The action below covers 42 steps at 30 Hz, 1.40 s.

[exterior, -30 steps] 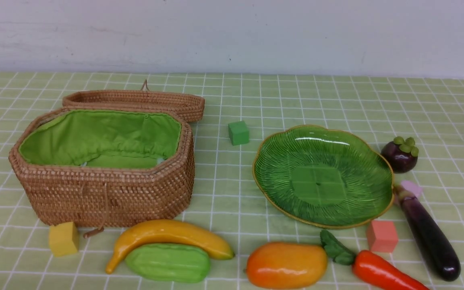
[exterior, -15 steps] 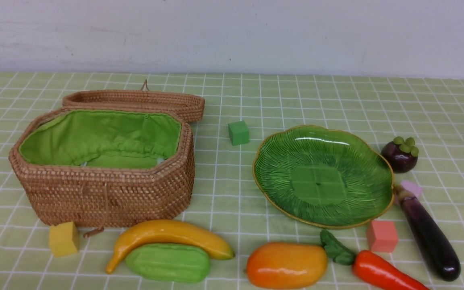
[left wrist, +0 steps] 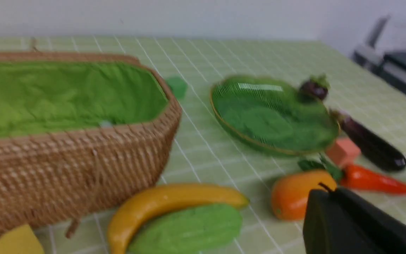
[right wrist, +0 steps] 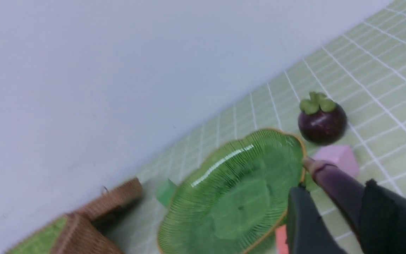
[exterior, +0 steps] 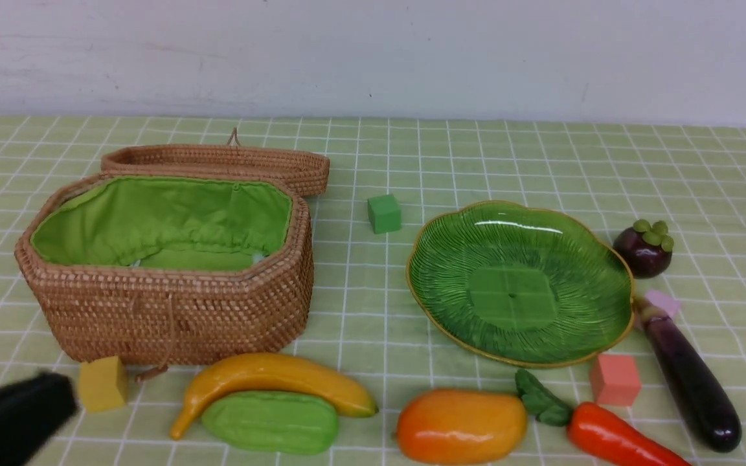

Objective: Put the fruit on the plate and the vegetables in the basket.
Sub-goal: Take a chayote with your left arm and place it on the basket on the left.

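Note:
The open wicker basket (exterior: 172, 310) stands at the left, its green lining empty. The green leaf plate (exterior: 522, 285) lies empty at the right. The banana (exterior: 269, 378) and green gourd (exterior: 271, 422) lie touching in front of the basket. The mango (exterior: 460, 425) and carrot (exterior: 612, 440) lie in front of the plate. The eggplant (exterior: 690, 382) and mangosteen (exterior: 643, 249) lie to the plate's right. My left gripper (exterior: 65, 391) is raised at the near left beside a yellow cube, apparently shut and empty (left wrist: 324, 192). My right gripper (right wrist: 333, 185) is part open on the near side of the eggplant (right wrist: 333, 183), out of the front view.
The basket lid (exterior: 217, 162) lies behind the basket. Foam cubes are scattered about: yellow (exterior: 102, 383) at the basket's near left corner, green (exterior: 384, 213) between basket and plate, salmon (exterior: 614, 378) and pink (exterior: 663, 301) by the eggplant. A white wall backs the table.
My left gripper has come into the front view at the lower left, moving toward the yellow cube. The objects have not moved.

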Tool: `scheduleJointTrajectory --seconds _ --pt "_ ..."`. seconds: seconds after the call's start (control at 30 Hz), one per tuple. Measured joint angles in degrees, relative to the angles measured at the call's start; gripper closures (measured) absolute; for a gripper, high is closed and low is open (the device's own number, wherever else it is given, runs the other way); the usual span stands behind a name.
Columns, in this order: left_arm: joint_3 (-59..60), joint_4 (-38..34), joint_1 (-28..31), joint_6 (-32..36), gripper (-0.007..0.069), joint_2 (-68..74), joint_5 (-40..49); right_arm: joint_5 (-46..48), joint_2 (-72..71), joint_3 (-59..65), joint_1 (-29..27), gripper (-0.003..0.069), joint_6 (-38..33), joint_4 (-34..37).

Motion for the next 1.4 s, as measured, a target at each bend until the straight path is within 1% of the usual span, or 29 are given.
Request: scheduleJointTrajectory --seconds 0.1,0.13,0.2,0.23,0.3,0.33,0.4,0.47,0.5,0.57,0.6,0.67,0.7,0.8,0.83,0.87,0.9,0.93,0.97,1.0,1.03,1.07,1.13,1.23,1.27,1.3,1.33,1.37,1.4 --pt "-5.4 1.2 -1.4 2.5 0.0638 9.9 7.5 8.2 0.3 -5.6 0.3 0.0475 -4.0 0.6" --pt "-5.4 1.3 -1.4 2.7 0.0638 9.9 7.5 9.7 0.6 -6.7 0.4 0.0479 -4.4 0.6" --pt "-10.5 1.7 -1.7 5.5 0.0638 18.2 11.9 20.3 4.3 -14.5 0.9 0.0545 -11.5 -0.7" --pt "-11.7 1.8 -1.7 6.8 0.0638 19.7 12.4 25.0 6.3 -17.7 1.0 0.0565 -13.7 -1.1" --pt "-13.1 1.9 -1.7 8.8 0.0638 22.9 13.1 30.7 8.9 -21.4 1.0 0.0598 -17.5 -2.1" --pt "-14.3 2.2 -1.8 12.0 0.0638 26.1 13.6 38.6 12.7 -26.0 1.0 0.0629 -21.3 -3.7" --pt "-14.5 3.0 -2.4 13.7 0.0638 28.4 13.6 42.9 14.5 -28.1 1.0 0.0645 -23.7 -4.7" --pt "-14.7 6.4 -5.6 16.1 0.0638 33.6 13.5 48.9 18.3 -32.2 1.6 0.0657 -27.7 -6.5" --pt "-14.7 7.2 -5.9 16.3 0.0638 34.0 13.4 49.2 18.5 -32.4 1.7 0.0657 -27.7 -6.6" --pt "-14.7 12.9 -10.4 17.1 0.0634 39.4 11.2 50.9 20.1 -34.3 3.6 0.0657 -29.8 -7.2" --pt "-14.7 13.3 -10.4 17.1 0.0633 39.4 10.9 51.1 20.2 -34.4 3.9 0.0657 -30.1 -7.4" --pt "-14.7 17.4 -14.3 17.7 0.0596 43.9 6.5 51.4 20.4 -35.3 6.1 0.0657 -31.8 -7.8" --pt "-14.7 17.9 -15.4 17.9 0.0576 45.2 4.7 51.5 20.4 -35.5 6.8 0.0656 -32.2 -7.9" --pt "-15.4 20.5 -18.4 20.8 0.0452 50.4 -0.3 51.6 20.4 -35.7 8.6 0.0656 -33.4 -8.4" --pt "-15.4 20.6 -18.5 21.0 0.0452 50.4 -0.3 51.6 20.4 -35.7 8.7 0.0656 -33.4 -8.4" --pt "-16.4 21.7 -19.1 22.4 0.0361 53.4 -0.6 51.7 20.4 -35.7 9.0 0.0654 -33.6 -8.9" --pt "-16.9 22.3 -19.2 23.0 0.0319 54.7 -0.6 51.7 20.4 -35.7 9.0 0.0652 -33.6 -9.1" --pt "-17.0 22.3 -19.2 23.0 0.0309 55.0 -0.6 51.7 20.4 -35.7 9.0 0.0652 -33.6 -9.1" --pt "-18.4 23.3 -19.3 23.6 0.0223 57.8 -0.6 51.7 20.4 -35.7 9.0 0.065 -33.6 -9.2" --pt "-18.6 23.3 -19.4 23.6 0.0215 58.1 -0.6 51.7 20.4 -35.7 9.0 0.0649 -33.6 -9.2" --pt "-19.8 24.1 -19.4 23.9 0.0156 60.3 -0.8 51.7 20.4 -35.7 9.0 0.0647 -33.6 -9.3" --pt "-20.6 24.7 -19.4 24.4 0.0125 61.8 -1.0 51.7 20.4 -35.7 9.1 0.0645 -33.6 -9.3" --pt "-21.5 25.8 -19.4 25.8 0.0097 63.5 -1.4 51.8 20.4 -35.7 9.1 0.0643 -33.6 -9.3" --pt "-21.8 26.6 -19.4 29.0 0.0084 65.0 -2.0 51.8 20.4 -35.7 9.1 0.0643 -33.6 -9.3" --pt "-21.9 26.9 -19.4 32.3 0.0081 65.8 -2.5 51.8 20.4 -35.7 9.1 0.0642 -33.6 -9.3" --pt "-21.9 26.9 -19.4 32.3 0.0081 65.9 -2.5 51.8 20.4 -35.7 9.1 0.0641 -33.6 -9.3" --pt "-21.9 27.2 -19.4 35.6 0.0081 66.5 -2.6 51.8 20.4 -35.7 9.1 0.0639 -33.6 -9.3" --pt "-21.9 27.2 -19.4 35.9 0.0081 66.7 -2.6 51.8 20.4 -35.7 9.1 0.0638 -33.6 -9.3" --pt "-21.9 27.2 -19.4 38.2 0.0081 67.2 -2.7 51.8 20.4 -35.7 9.1 0.0637 -33.6 -9.3"
